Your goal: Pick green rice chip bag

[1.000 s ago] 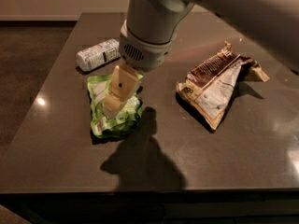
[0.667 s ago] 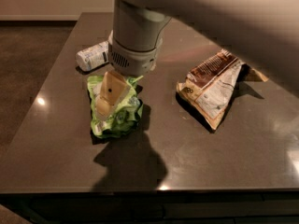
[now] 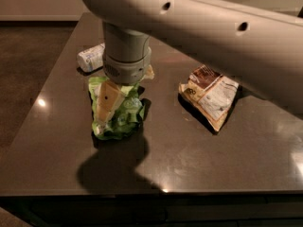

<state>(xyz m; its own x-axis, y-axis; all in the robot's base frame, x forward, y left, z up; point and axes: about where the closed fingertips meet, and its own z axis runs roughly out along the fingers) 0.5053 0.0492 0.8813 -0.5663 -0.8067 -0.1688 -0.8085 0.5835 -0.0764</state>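
Observation:
The green rice chip bag (image 3: 124,118) is a crinkled lime-green foil bag lying on the dark table (image 3: 199,155), left of centre. My gripper (image 3: 111,103) hangs from the grey wrist straight above it and is down on the bag's upper left part, hiding some of it. The large grey arm crosses the top of the view from the right.
A brown-and-tan torn snack bag (image 3: 212,96) lies to the right of the green bag. A white-labelled plastic bottle (image 3: 91,58) lies on its side behind it at the far left. The table's left and front edges are close by, with floor beyond the left edge.
The gripper has moved left and down onto the green bag. The arm now covers more of the upper view. The bags and the bottle have not moved.

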